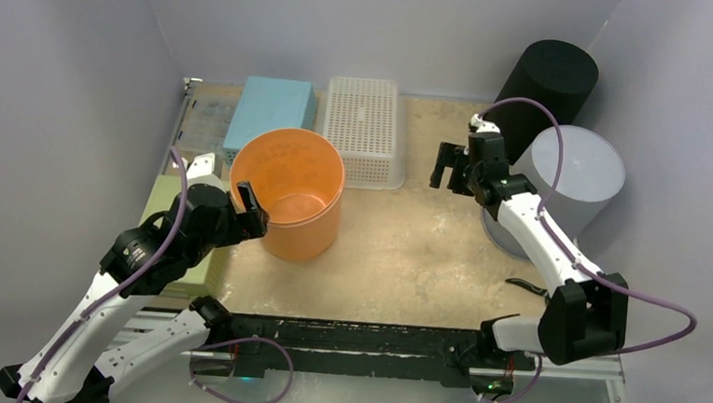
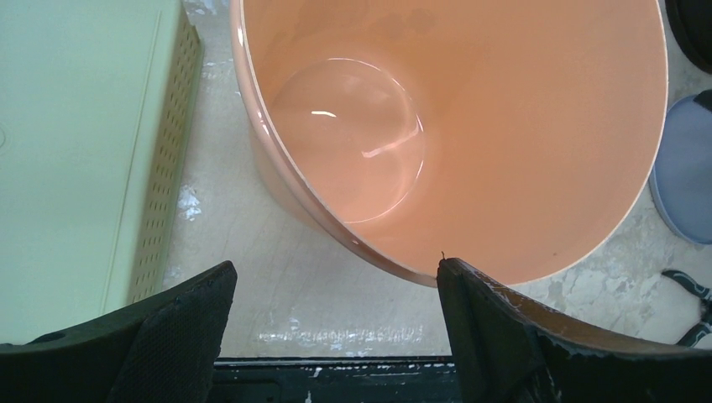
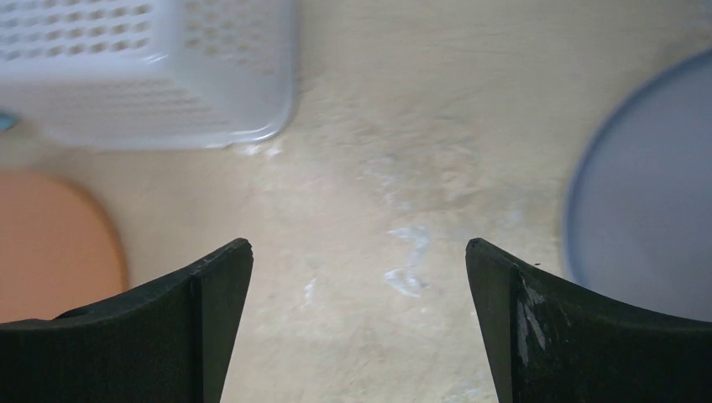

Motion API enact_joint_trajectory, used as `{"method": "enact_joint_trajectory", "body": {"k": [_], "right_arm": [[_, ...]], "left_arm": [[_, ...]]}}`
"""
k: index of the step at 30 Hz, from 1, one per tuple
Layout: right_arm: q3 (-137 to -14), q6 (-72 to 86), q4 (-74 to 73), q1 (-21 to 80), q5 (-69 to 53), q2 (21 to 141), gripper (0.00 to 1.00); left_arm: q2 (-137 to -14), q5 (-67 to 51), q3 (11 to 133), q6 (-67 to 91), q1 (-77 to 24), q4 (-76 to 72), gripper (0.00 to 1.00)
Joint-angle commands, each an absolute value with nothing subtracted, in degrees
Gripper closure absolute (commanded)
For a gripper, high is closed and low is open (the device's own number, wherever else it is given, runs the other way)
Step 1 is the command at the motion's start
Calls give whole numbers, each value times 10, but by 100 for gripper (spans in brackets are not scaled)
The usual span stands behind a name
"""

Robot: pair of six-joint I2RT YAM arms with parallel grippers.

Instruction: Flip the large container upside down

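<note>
The large container (image 1: 288, 193) is an orange plastic tub standing upright with its mouth facing up, left of the table's middle. The left wrist view looks down into this orange tub (image 2: 470, 134) and it is empty. My left gripper (image 1: 249, 209) is at the tub's near-left rim, open. Its jaws (image 2: 336, 277) stand wide, the right fingertip (image 2: 458, 281) at the rim's edge and the left one outside the wall. My right gripper (image 1: 448, 167) hovers open over bare table, well to the right of the tub. Nothing lies between its fingers (image 3: 359, 248).
A white perforated basket (image 1: 367, 127) and a blue box (image 1: 269, 110) sit behind the tub. A pale green perforated box (image 2: 84, 151) lies just left of it. A black cylinder (image 1: 547, 82) and a grey round bin (image 1: 569, 177) stand at the right.
</note>
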State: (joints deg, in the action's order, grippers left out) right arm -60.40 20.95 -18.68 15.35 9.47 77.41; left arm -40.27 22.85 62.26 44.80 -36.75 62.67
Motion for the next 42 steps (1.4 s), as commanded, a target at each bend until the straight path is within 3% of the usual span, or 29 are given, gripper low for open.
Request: {"method": "enact_joint_trajectory", "body": {"k": [1,7,15,30,38,42], "right_arm": [[-603,186,-152,154,-108,729,1],[-565,242,-74,155,-291,679,1],[-581,218,-98,158,-323,646,1],[-584,229,-97,199,-338,647,3],[-581,293,-58,250,-317,662,7],[-576,329,-33,258,-321,661,9]], "left_arm": [[-396,269,613,472,-365,584,13],[-383,327,611,519,-365,552,14],[-422,365,613,504,-365,535,16],[-430,295,567,493,-365,487,58],[-452,205,545,472,-365,446,75],[-470,168,542,464,-365,428,79]]}}
